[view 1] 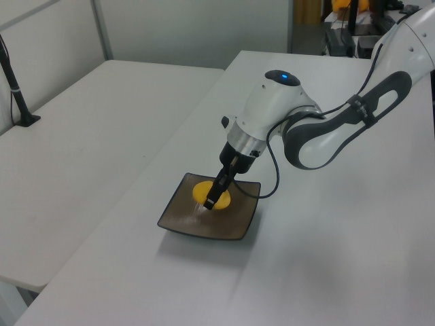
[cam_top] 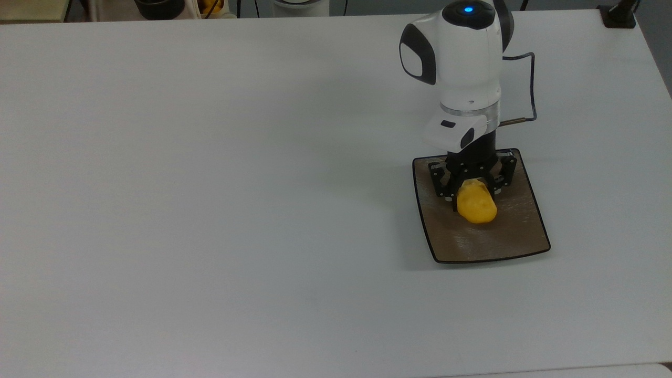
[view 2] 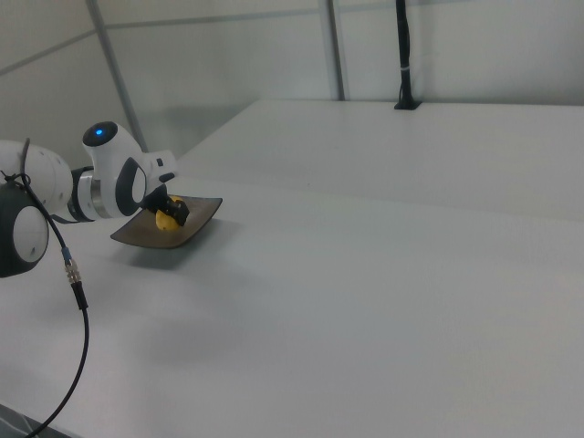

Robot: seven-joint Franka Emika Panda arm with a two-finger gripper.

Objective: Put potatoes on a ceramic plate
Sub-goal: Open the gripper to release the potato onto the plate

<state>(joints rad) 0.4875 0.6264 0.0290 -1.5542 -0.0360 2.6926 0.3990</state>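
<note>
— Where's the potato [cam_top: 476,208]?
— On the ceramic plate [cam_top: 504,239], toward its twelve o'clock half in the top view. Bright yellow, lumpy, glossy, long axis running roughly eleven to five.
— And the plate?
— Square, brown-grey, thin black rim, rounded corners, lying flat, rippled sheen.
</note>
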